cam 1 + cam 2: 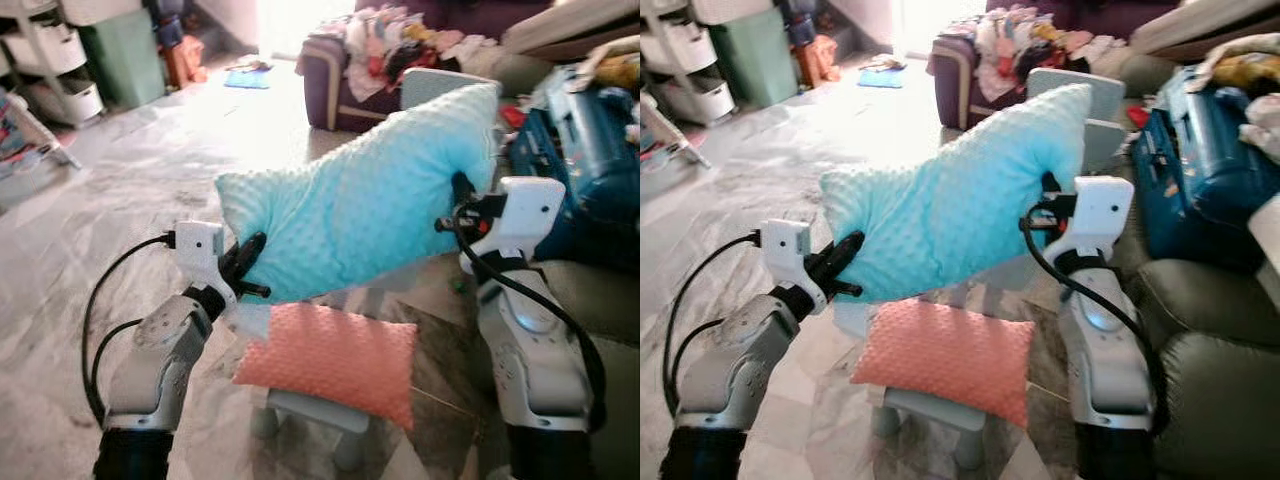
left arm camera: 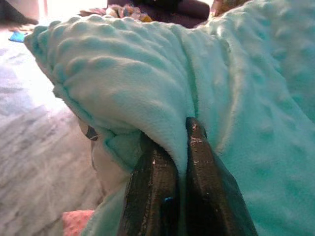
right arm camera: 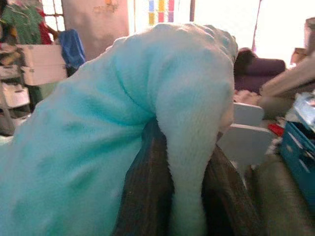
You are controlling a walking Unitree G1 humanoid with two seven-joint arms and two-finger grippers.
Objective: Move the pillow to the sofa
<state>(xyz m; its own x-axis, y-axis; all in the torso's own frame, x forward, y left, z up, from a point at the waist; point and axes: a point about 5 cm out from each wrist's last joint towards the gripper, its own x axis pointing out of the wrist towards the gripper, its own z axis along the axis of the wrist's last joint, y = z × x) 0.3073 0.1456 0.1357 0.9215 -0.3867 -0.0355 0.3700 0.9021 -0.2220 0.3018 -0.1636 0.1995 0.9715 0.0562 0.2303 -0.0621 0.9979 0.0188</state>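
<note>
Marble floor (image 1: 150, 170) spreads pale and glossy toward a purple couch (image 1: 335, 90) heaped with clothes. We hold the turquoise pillow (image 1: 370, 200) in the air between both arms, above a coral cushion (image 1: 330, 360) lying on a small grey stool (image 1: 310, 410). Our left gripper (image 2: 177, 162) pinches one edge, jaws pressed on fabric; our right gripper (image 3: 187, 191) clamps a fold opposite. A dark green sofa (image 1: 1200, 380) sits to our right.

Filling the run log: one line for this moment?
phase: carry | teal pillow aloft | left gripper, right gripper shut on it | coral pillow on stool
</note>
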